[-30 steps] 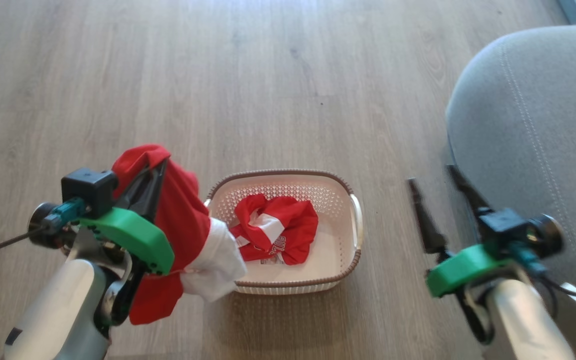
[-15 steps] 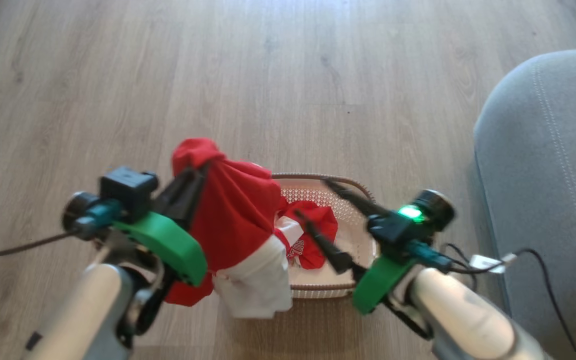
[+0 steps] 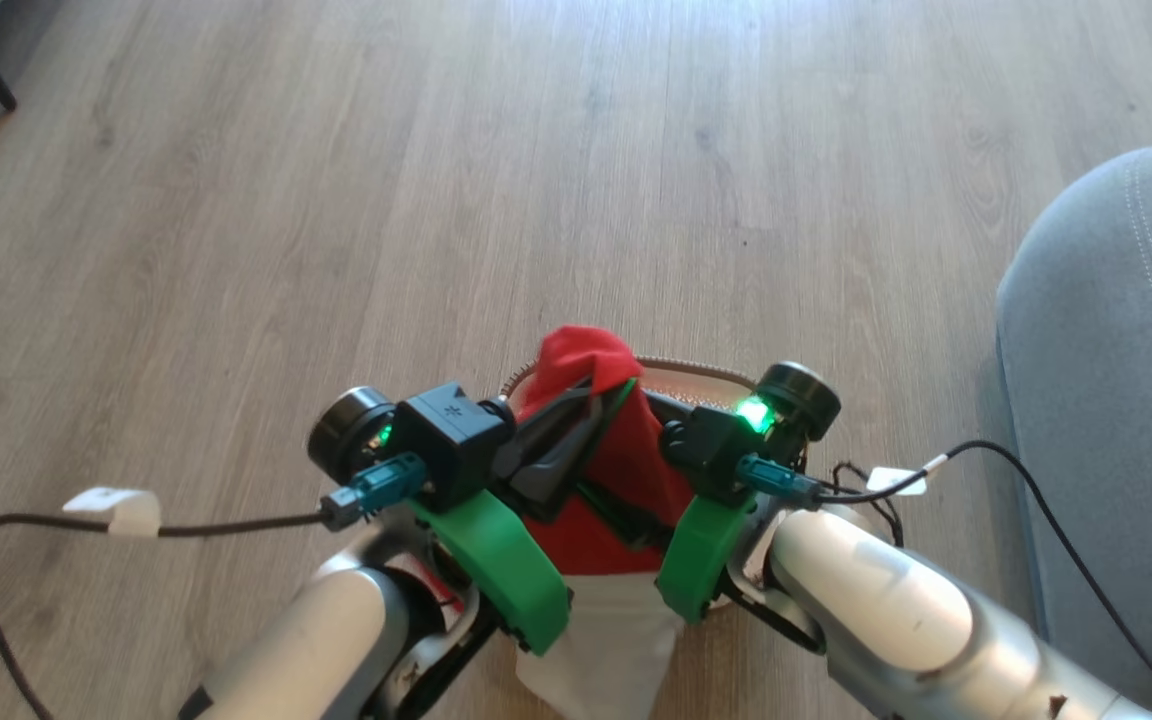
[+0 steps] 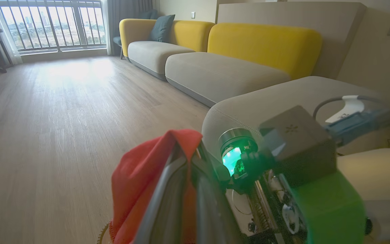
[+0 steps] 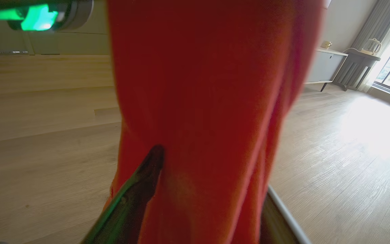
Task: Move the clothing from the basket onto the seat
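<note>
The clothing (image 3: 626, 460) hangs lifted over the basket (image 3: 688, 366). Little of the basket shows in the head view beyond a strip of its brown braided rim past the red cloth. The left gripper (image 3: 604, 395) is above the basket with its fingers (image 4: 168, 189) clenched on a bunched top fold of the garment. A red peak pokes out past the tips, and the rest drops below to a white panel (image 3: 596, 640) on the near side of the basket.

The right gripper (image 5: 212, 176) is also above the basket, close to the left one. In its wrist view the red cloth falls between its two fingers (image 5: 141, 189), with one dark tip pressed against the fabric. They are not squeezing it, only standing open either side of it.

The grey seat (image 3: 1116, 350) lies to the right of the basket, apart from it, with bare wooden floor (image 3: 436, 200) between. Its line of light stitching faces the basket.
</note>
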`<state>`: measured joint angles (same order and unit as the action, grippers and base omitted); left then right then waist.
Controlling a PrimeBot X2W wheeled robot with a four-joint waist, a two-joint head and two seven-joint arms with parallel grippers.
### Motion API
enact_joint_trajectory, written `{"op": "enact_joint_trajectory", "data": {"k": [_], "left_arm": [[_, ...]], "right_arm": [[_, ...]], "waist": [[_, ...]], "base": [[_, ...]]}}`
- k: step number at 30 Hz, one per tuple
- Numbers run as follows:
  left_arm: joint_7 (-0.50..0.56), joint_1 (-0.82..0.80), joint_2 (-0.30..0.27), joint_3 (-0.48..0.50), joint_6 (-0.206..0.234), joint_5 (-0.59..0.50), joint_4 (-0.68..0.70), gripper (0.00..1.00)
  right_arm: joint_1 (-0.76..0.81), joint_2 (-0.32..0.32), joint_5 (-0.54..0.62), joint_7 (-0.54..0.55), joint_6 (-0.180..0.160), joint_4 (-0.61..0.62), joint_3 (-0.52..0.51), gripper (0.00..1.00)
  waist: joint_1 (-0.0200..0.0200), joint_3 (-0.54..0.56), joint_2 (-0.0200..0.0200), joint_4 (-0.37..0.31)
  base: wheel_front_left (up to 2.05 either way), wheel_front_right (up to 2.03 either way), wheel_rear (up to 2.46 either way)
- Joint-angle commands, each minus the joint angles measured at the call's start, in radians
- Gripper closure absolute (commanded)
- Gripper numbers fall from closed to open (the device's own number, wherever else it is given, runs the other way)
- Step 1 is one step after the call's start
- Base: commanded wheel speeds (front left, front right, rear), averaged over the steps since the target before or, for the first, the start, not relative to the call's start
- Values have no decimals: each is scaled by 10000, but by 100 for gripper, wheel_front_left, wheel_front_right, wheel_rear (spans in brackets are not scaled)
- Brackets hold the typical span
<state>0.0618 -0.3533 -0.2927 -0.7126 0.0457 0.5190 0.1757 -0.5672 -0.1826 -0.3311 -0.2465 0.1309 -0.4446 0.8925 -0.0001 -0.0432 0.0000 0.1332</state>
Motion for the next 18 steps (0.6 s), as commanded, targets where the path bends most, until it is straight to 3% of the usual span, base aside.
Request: {"op": "enact_joint_trajectory", "data": {"k": [1,2,3,5,8,9,10,18], "left_arm": [[36,-616,8,324,-41,-54,498,100],[69,-611,30,288,-26,-54,544,100],[97,-606,37,262,-10,-59,582,100],[129,-590,27,253,31,-62,640,99],[62,-498,-60,311,96,-72,625,53],[15,-455,-95,334,117,-83,594,22],[-38,-393,-99,358,129,-41,549,0],[-631,-36,-171,435,173,-40,34,0]], "right_arm": [[-340,246,-223,18,-2,100,81,15],[-363,270,-323,12,-2,18,116,64],[-357,295,-462,9,-2,-51,156,100],[-347,286,-740,-7,-2,-90,219,100],[-368,211,-944,-38,-2,-88,216,100],[-386,182,-984,-45,-2,-66,223,100],[-401,151,-1024,-52,-2,-44,206,100],[-473,-246,-1028,-85,-2,389,-205,100]], "waist": [[1,78,0,67],[1,97,0,77],[1,114,0,84],[1,133,0,78],[1,165,0,-30],[1,163,0,-88],[1,165,0,-154],[1,105,0,-1074]], "base": [[0,0,0],[0,0,0],[0,0,0],[0,0,0],[0,0,0],[0,0,0],[0,0,0],[0,0,0]]}}
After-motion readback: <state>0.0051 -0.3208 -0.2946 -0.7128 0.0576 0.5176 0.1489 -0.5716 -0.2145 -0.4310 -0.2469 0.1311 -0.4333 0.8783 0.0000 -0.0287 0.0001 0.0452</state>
